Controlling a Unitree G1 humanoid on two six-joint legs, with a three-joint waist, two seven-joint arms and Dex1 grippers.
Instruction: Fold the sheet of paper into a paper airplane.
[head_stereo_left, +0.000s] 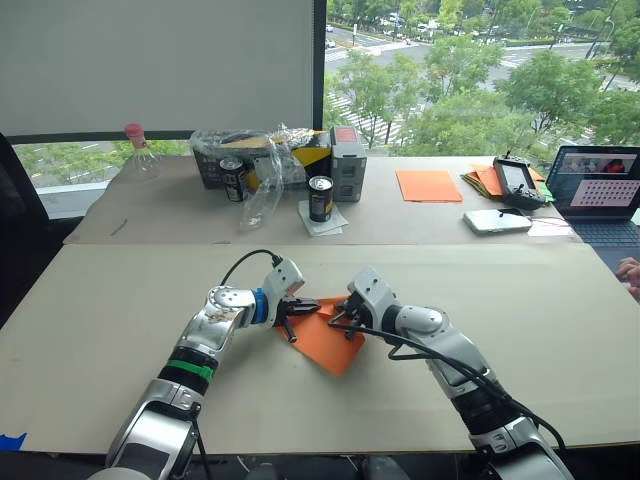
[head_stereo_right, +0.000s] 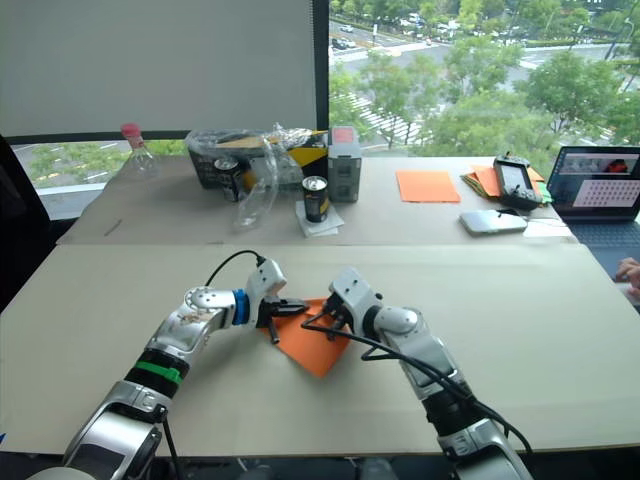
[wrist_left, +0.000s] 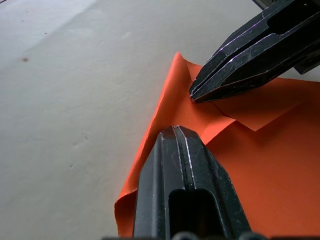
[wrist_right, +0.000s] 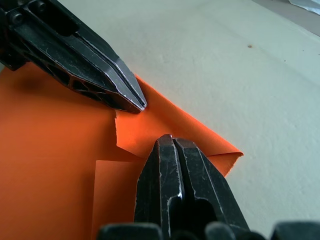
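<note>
While both arms are bent inward over the near table (head_stereo_left: 120, 330), the sheet of paper (head_stereo_left: 330, 340) is seen lying flat on it, bright orange and already folded into a wedge whose point aims toward the robot. A small folded flap is visible on its upper layer in the wrist views, and one folded edge curls up slightly off the tabletop.

The left gripper (head_stereo_left: 303, 307) is pressed onto the sheet's left edge, its two black fingers brought tightly together with nothing seen between them. The right gripper (head_stereo_left: 341, 312) is set down on the sheet's upper right part, jaws likewise closed together, tips resting on the orange surface beside the flap. In the left wrist view the two sets of fingertips are shown close to each other, both on the paper.

Farther back, on the second table (head_stereo_left: 420, 225), a smooth orange sheet (head_stereo_left: 428, 185) is laid flat, with a pile of orange and yellow papers (head_stereo_left: 484, 180) just beside it under a black handheld controller (head_stereo_left: 518, 180). A dark drink can (head_stereo_left: 320, 198) is stood on a napkin, another can (head_stereo_left: 234, 178) near a black basket (head_stereo_left: 215, 165), and a clear flask with a pink cap (head_stereo_left: 137, 152) at the far left. A laptop (head_stereo_left: 598, 190) is open at the right edge.
</note>
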